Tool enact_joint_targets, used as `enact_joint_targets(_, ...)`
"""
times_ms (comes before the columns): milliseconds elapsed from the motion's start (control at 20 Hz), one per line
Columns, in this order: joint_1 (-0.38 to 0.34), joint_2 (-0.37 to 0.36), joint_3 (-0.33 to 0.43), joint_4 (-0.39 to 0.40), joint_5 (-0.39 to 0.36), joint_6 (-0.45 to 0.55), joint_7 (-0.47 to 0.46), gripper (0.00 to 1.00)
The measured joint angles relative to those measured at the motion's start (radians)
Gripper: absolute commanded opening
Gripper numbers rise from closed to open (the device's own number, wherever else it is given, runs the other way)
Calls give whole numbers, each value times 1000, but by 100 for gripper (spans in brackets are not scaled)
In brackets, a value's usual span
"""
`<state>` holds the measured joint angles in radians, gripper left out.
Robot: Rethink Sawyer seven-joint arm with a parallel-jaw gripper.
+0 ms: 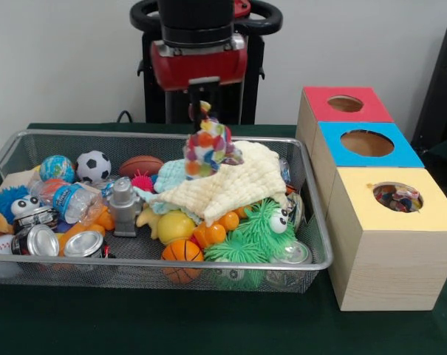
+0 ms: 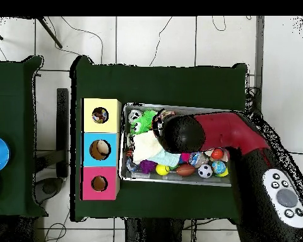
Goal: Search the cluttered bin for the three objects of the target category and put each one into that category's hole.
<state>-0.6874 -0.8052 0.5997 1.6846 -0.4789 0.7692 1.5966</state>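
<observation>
I have the gripper (image 1: 202,100) clamped on a multicoloured spotted toy (image 1: 206,148), dangling over the cream cloth (image 1: 234,185) mid-bin (image 1: 31,137) (arm hides it overhead); three coloured boxes (image 1: 386,214) sit at three o'clock.

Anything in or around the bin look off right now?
One oddity: the multicolored spotted toy hangs from the gripper above the bin, and the cream cloth bunches up right beneath it. Nothing spilled outside the mesh bin.
</observation>
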Motion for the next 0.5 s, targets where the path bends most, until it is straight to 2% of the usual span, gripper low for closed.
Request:
enact_joint_targets(300, 111, 41, -60, -54, 21, 0, 8, 0)
enact_joint_targets(500, 160, 57, -81, -80, 50, 0, 10, 0)
